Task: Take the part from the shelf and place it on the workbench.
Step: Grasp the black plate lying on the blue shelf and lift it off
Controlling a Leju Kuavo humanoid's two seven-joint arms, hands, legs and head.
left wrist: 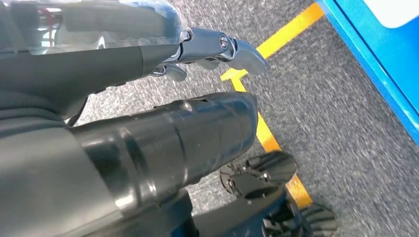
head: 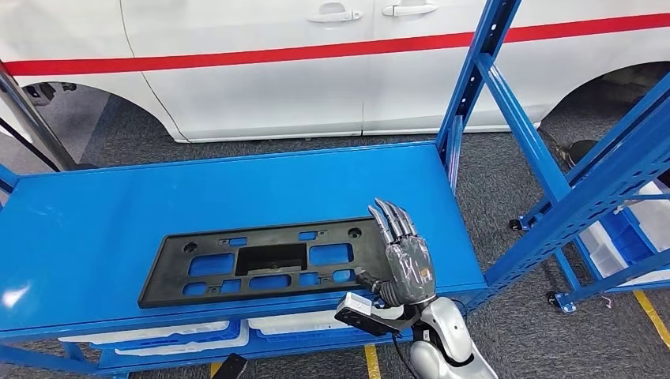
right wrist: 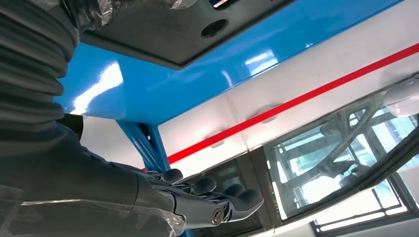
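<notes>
A long black plastic part [head: 269, 237] with several cut-outs lies flat near the front edge of the blue shelf [head: 197, 189]. My right hand [head: 405, 257] stands at the part's right end. Its fingers [head: 393, 219] stretch straight forward above that end, and its thumb [head: 362, 275] lies over the part's face near its lower right corner. In the right wrist view, the part [right wrist: 163, 34] sits apart from the straight fingers [right wrist: 222, 197] of my right hand [right wrist: 99, 187]; nothing is gripped. My left hand [left wrist: 99, 69] hangs over the grey floor with its fingers [left wrist: 217, 47] extended, holding nothing.
A white car with a red stripe [head: 316, 51] stands behind the shelf. Blue rack uprights [head: 474, 71] rise at the shelf's right end, with another blue rack [head: 616, 174] further right. White bins [head: 190, 335] sit under the shelf. Yellow tape [left wrist: 269, 138] marks the carpet.
</notes>
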